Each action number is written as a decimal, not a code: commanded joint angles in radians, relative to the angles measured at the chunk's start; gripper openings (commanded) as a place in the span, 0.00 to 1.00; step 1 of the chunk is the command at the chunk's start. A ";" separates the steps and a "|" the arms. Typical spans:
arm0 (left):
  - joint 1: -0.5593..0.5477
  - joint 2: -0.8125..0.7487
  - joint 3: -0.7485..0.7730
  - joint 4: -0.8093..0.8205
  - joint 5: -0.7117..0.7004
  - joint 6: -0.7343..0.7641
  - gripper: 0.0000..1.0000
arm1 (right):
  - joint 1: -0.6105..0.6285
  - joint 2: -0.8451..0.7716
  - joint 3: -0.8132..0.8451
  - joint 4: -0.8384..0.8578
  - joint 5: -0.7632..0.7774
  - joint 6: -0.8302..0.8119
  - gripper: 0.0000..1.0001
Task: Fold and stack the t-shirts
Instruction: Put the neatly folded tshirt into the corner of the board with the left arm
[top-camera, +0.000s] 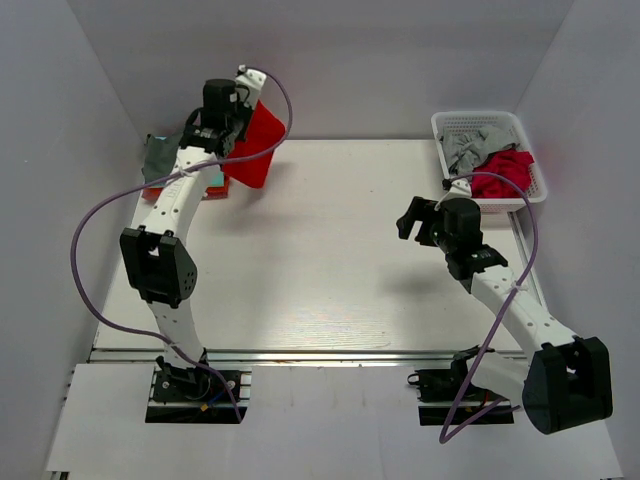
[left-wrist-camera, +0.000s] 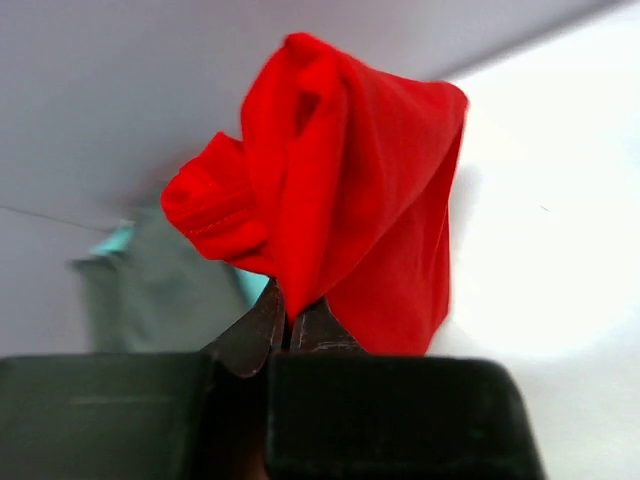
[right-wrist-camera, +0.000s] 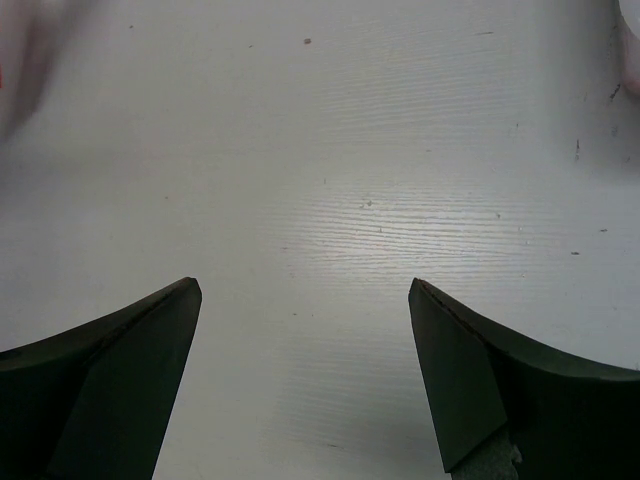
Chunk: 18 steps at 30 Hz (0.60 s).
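The left jaws are pressed together, pinching a fold of the bright red t-shirt, which hangs bunched off the worktop near its far left corner. Just beyond and left of these jaws, a grey shirt and a teal shirt lie at the worktop's left edge. The right jaws are spread wide, holding nothing, over bare white worktop with open room all around them. Beyond the right jaws, at the far right edge, a white basket holds a grey shirt and a crimson shirt.
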 joint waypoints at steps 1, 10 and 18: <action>0.048 0.033 0.140 -0.031 -0.032 0.102 0.00 | -0.003 0.017 0.040 0.012 -0.007 0.007 0.90; 0.181 0.134 0.345 -0.081 0.016 0.122 0.00 | 0.002 0.069 0.078 -0.030 -0.049 0.029 0.90; 0.286 0.184 0.375 -0.021 0.016 0.049 0.00 | 0.000 0.121 0.106 -0.022 -0.099 0.050 0.90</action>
